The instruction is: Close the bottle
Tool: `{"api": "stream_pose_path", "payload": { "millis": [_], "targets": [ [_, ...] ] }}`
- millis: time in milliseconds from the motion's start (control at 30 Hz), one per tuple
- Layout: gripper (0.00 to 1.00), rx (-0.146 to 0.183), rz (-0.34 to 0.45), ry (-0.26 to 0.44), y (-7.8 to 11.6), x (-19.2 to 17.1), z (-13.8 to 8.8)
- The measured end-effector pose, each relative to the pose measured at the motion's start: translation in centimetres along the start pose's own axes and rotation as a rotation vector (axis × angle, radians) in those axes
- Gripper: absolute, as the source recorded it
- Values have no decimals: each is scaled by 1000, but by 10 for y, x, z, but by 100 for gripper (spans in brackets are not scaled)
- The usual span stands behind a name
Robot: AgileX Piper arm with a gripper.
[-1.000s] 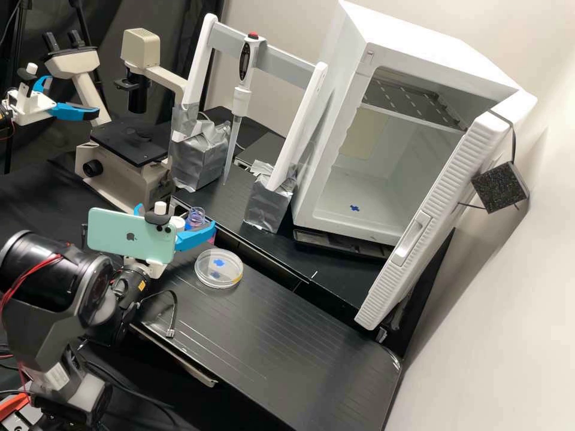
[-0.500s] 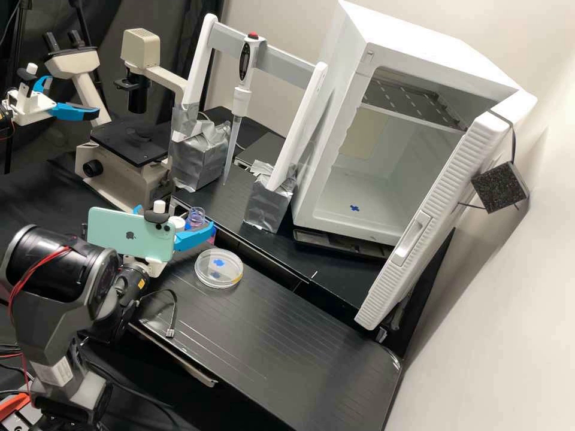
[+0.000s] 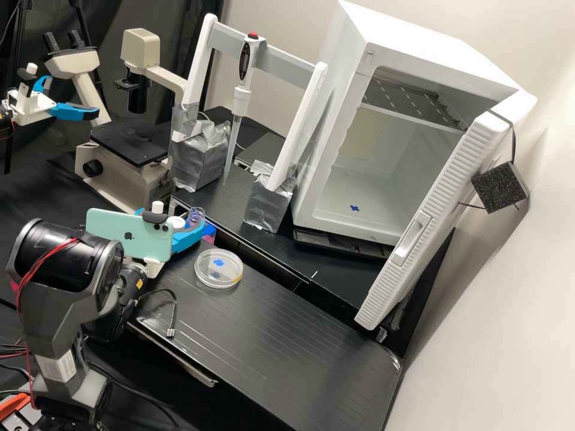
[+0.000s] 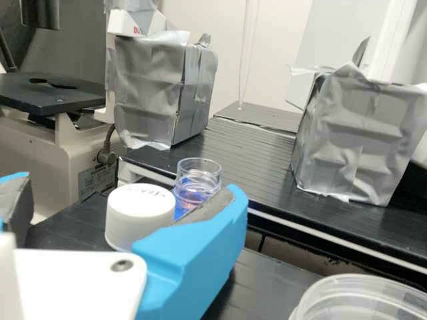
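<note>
The claw [image 3: 172,217] has slid back a little, and the arm's big dark joint [image 3: 63,254] has gone up a bit. The bottle [image 4: 199,175] and the white cap [image 4: 140,215] have stayed where they were.

They are on a black bench [image 3: 269,335] with thin lines in it. A black step [image 4: 263,177] runs along the back, next to a pale wall [image 3: 503,311]. A big white box [image 3: 407,51] has its door [image 3: 434,221] wide open, with a blue mark on its floor. A pipette [image 3: 241,99] hangs down between two silver-wrapped feet, and a microscope [image 3: 129,140] stands to one side.

The bottle is see-through and stands up with an open top. Blue and pink show low down in it; I can't tell if that is all inside. The cap is just beside it. A clear round dish [image 3: 209,281] sits near them, with blue spots showing in it.

The claw has closed, with the cap between its two blue fingers [image 4: 193,257].
</note>
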Motion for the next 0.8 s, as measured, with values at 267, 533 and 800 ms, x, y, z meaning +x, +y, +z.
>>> {"api": "stream_pose_path", "payload": {
  "millis": [267, 533, 800],
  "targets": [
    [0, 7, 30, -13, 6, -1, 3],
    [0, 34, 69, -27, 13, -2, 6],
    [0, 42, 52, -23, 10, -2, 5]
  ]
}}
